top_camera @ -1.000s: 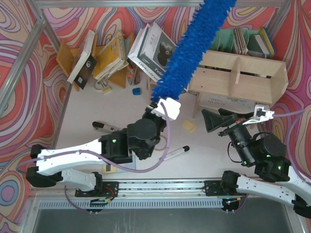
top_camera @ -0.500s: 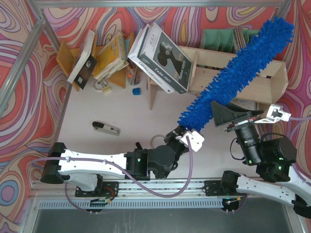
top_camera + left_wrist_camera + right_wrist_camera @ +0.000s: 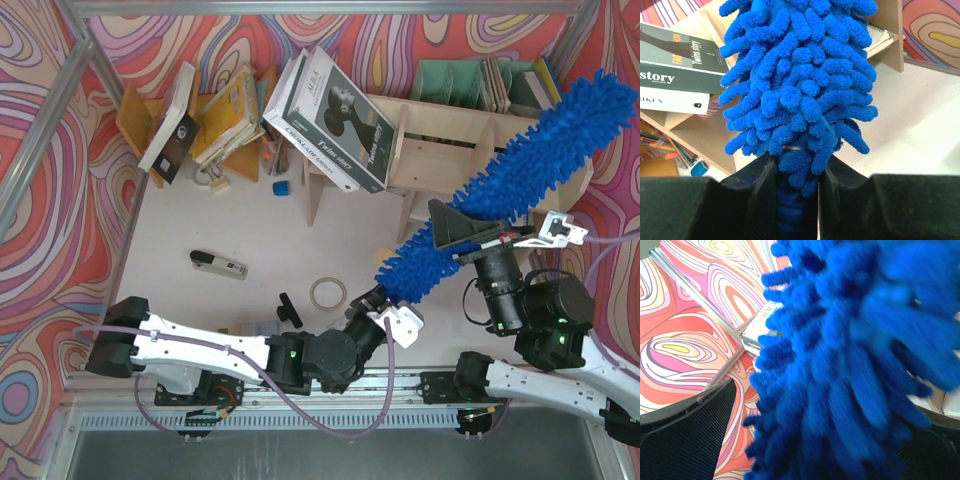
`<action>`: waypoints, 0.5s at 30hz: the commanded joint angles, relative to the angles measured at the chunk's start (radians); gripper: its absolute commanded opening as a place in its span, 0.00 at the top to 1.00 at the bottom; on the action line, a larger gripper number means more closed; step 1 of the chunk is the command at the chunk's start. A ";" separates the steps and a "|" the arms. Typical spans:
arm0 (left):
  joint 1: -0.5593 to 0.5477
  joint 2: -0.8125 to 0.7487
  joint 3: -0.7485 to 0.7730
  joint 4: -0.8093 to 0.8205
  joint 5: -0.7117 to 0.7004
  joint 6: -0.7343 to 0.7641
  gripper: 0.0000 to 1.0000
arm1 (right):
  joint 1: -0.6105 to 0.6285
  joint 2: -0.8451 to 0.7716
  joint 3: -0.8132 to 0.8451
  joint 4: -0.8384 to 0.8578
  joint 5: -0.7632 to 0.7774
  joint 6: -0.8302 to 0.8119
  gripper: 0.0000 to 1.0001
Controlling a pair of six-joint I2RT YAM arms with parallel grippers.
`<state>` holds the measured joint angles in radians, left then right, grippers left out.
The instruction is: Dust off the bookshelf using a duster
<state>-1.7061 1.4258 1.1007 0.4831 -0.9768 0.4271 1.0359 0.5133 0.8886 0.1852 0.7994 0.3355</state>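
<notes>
From above, my left gripper (image 3: 377, 303) pinches the handle of the long fluffy bright blue microfibre duster (image 3: 500, 185). Its head slants across the right end of the wide, low, light plywood bookshelf (image 3: 440, 160). My right gripper (image 3: 462, 232) stands spread wide just beside the fluff, holding nothing.

At my left wrist, the jaws press the handle tight.

At my right wrist, blurred fluff fills the gap; I cannot tell if it touches.

I judge the sweep is under way. Next I should draw the head along the tier, clear of my right arm.

dark book (image 3: 675, 62) cover reading "Twins story", "story" on its spine
</notes>
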 commanded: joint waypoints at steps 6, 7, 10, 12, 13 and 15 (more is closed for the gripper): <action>-0.024 0.014 -0.044 0.068 -0.062 -0.028 1.00 | 0.006 0.019 0.035 -0.026 0.068 0.073 0.04; -0.024 0.012 -0.048 0.067 -0.065 -0.035 1.00 | 0.006 0.019 0.035 -0.037 0.071 0.082 0.06; -0.024 0.003 -0.060 0.068 -0.073 -0.038 1.00 | 0.006 0.019 0.035 -0.059 0.077 0.105 0.09; -0.025 -0.004 -0.064 0.068 -0.074 -0.039 1.00 | 0.006 0.017 0.035 -0.069 0.080 0.117 0.15; -0.024 -0.006 -0.065 0.065 -0.075 -0.039 1.00 | 0.006 0.016 0.033 -0.075 0.082 0.123 0.20; -0.023 -0.011 -0.065 0.062 -0.077 -0.042 1.00 | 0.005 0.014 0.033 -0.085 0.088 0.140 0.32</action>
<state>-1.7237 1.4422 1.0454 0.4973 -1.0279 0.4091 1.0359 0.5312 0.8944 0.1268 0.8597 0.4309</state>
